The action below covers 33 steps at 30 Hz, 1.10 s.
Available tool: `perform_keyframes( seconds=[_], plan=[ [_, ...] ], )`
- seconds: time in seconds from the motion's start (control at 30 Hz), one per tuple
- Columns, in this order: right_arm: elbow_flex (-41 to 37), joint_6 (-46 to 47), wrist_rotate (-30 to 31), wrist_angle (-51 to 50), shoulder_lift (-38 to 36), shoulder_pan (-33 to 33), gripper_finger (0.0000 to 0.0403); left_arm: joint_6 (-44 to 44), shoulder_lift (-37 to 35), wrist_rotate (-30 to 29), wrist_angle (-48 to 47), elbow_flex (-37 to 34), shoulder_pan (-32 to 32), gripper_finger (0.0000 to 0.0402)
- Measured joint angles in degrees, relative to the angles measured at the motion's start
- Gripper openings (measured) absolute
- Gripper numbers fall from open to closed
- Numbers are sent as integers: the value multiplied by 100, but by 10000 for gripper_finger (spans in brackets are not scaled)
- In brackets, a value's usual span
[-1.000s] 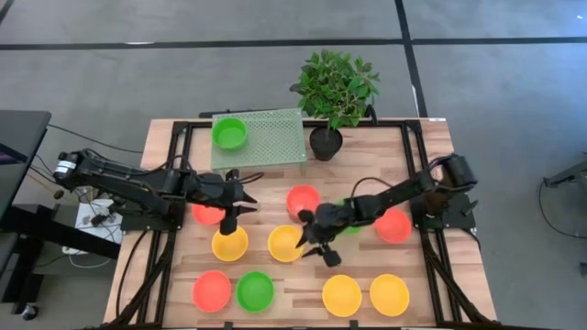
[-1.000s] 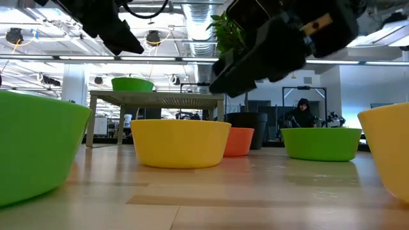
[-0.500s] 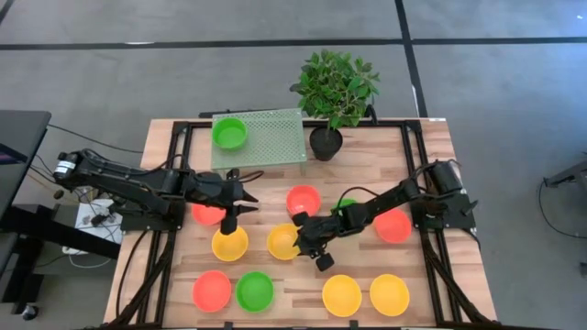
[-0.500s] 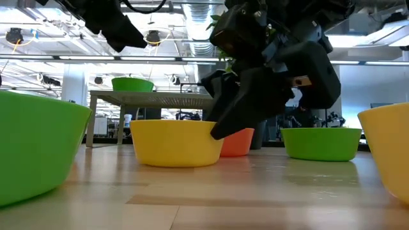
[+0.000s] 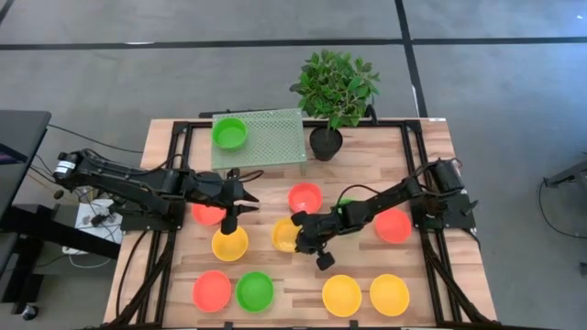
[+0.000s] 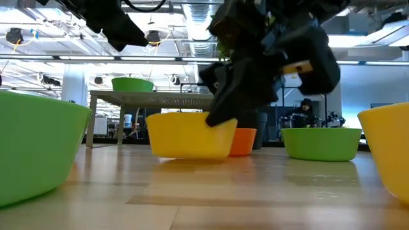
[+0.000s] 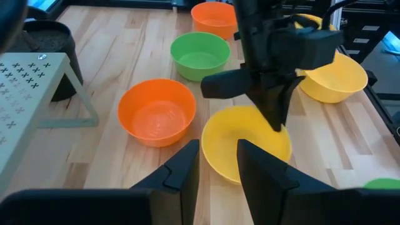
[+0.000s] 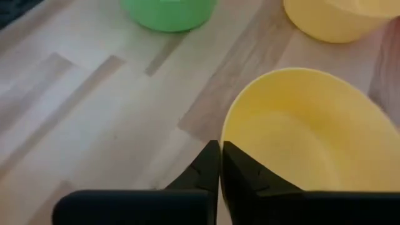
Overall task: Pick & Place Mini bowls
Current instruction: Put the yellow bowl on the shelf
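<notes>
High view: right arm's got a yellow bowl

High view: right gripper (image 5: 307, 235) jaws pinch the yellow bowl (image 5: 285, 235) rim mid-counter.

Low view: bowl's tipped, one edge lifting.

Left wrist view: left gripper (image 7: 219, 164) jaws parted, empty.

Grasp step looks done; next is probably lifting clear of neighbours.
</notes>
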Motion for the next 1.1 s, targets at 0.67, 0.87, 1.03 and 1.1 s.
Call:
perform_keyframes(
  seconds=[0.67,0.87,1.03,1.1],
  plan=[
    [746,-343,-195,-326,-483,-370,3,0,0,2,244,-2,1,106],
    [1107,-341,-260,-1070,-482,-433,2,0,0,2,337,-2,0,106],
    [1542,-527,-275,-1497,-482,-433,4,2,0,2,345,-2,1,106],
    [1779,-533,-279,-1790,-482,-449,5,0,0,2,348,-2,0,106]
  ],
)
